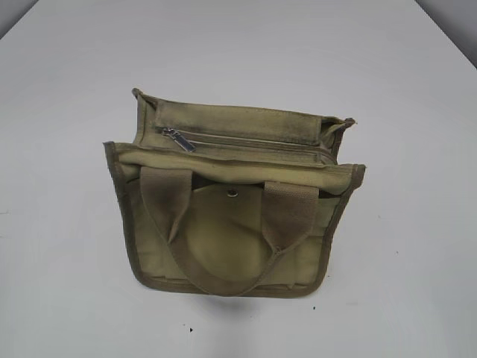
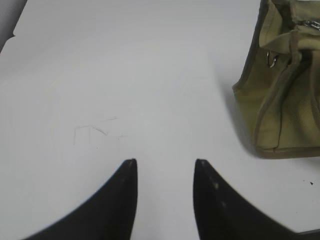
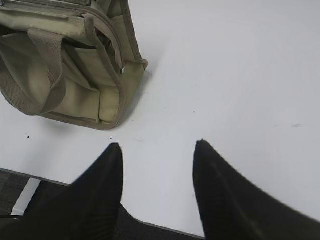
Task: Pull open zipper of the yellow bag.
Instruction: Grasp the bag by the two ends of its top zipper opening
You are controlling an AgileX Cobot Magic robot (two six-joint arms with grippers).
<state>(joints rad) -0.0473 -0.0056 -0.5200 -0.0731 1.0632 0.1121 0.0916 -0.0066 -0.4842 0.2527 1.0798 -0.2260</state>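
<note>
The yellow bag [image 1: 231,209] stands upright mid-worktop [image 1: 67,89], its zipper [image 1: 246,140] closed with the pull at its left end, reachable from above, while the left tool [image 2: 165,162] and right tool [image 3: 157,145] wait spread and empty beside it.

White table [image 1: 417,246]: matte surface, filling the exterior view. Small dark specks [image 1: 191,329] on it near the front edge. Faint thin scratch marks [image 2: 92,132] on it in the left wrist view. Dark floor [image 3: 15,192] visible beyond the table's edge in the right wrist view
</note>
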